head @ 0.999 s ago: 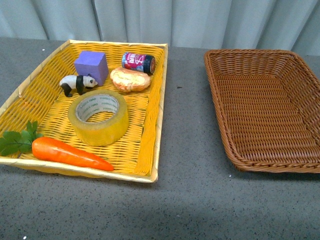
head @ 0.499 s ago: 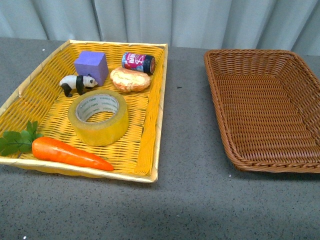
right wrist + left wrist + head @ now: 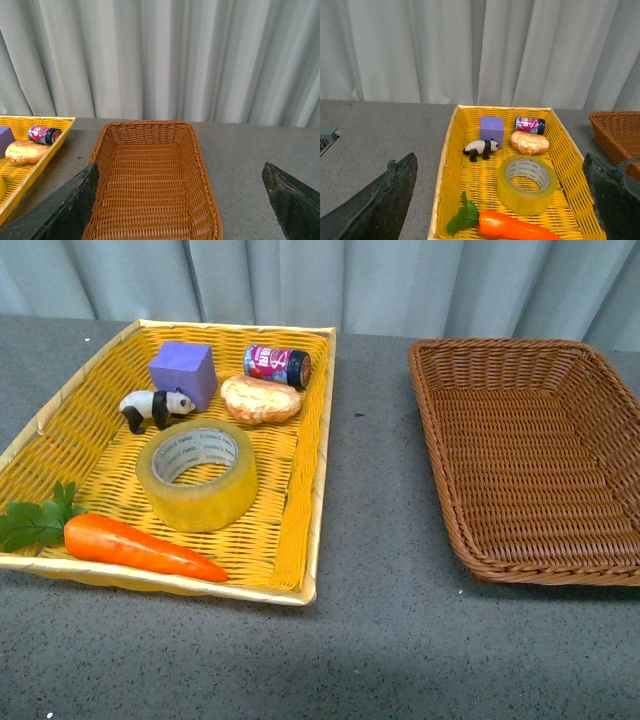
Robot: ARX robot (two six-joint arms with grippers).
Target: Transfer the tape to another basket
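Tape (image 3: 197, 474): I counted 1 roll, lying flat in the yellow basket (image 3: 320, 440) between 1 carrot (image 3: 140, 546) and 1 bread roll (image 3: 260, 398) | baskets: 2, with the brown basket (image 3: 440, 470) well apart on the right | also 1 panda (image 3: 155, 406), 1 purple cube (image 3: 183, 370), 1 can (image 3: 277, 365) | my left gripper (image 3: 499, 160): fingers were spread wide | my right gripper (image 3: 180, 167): fingers were spread wide, facing the brown basket.

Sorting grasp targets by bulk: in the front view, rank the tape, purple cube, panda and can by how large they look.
1. tape
2. purple cube
3. panda and can look about alike; the can lies farther back, so I won't rank them.
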